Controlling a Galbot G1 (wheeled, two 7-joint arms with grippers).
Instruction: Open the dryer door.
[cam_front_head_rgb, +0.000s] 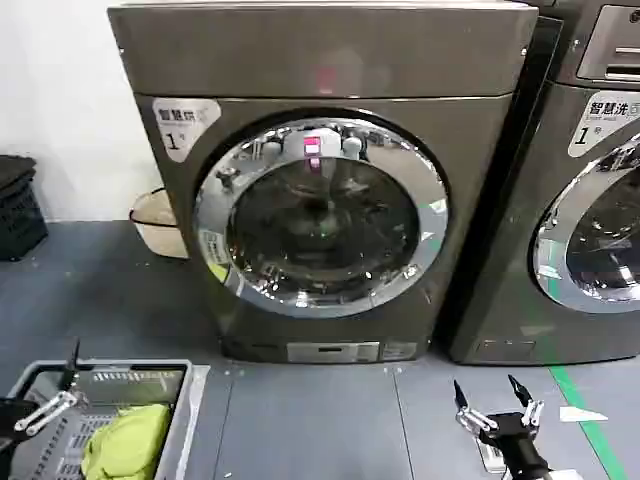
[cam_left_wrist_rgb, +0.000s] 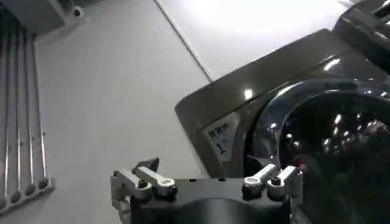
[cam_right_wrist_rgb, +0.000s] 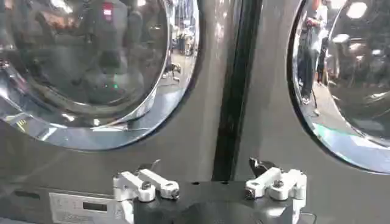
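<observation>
The dryer door (cam_front_head_rgb: 321, 215) sits flush and closed on its bronze-grey machine (cam_front_head_rgb: 330, 70), well ahead of and above both sets of jaws. The right gripper (cam_front_head_rgb: 497, 402) hangs low before the machine's right corner, jaws spread wide, holding nothing. The left gripper (cam_front_head_rgb: 45, 405) waits over the laundry basket (cam_front_head_rgb: 190, 400), jaws likewise wide and empty.

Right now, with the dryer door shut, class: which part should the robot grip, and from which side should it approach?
Probably the chrome ring of the dryer door, at its right edge, where a brighter break in the ring suggests a pull. The door is shut and round, so no other lip shows. The right hand, open and low in front, should come from the right.
</observation>
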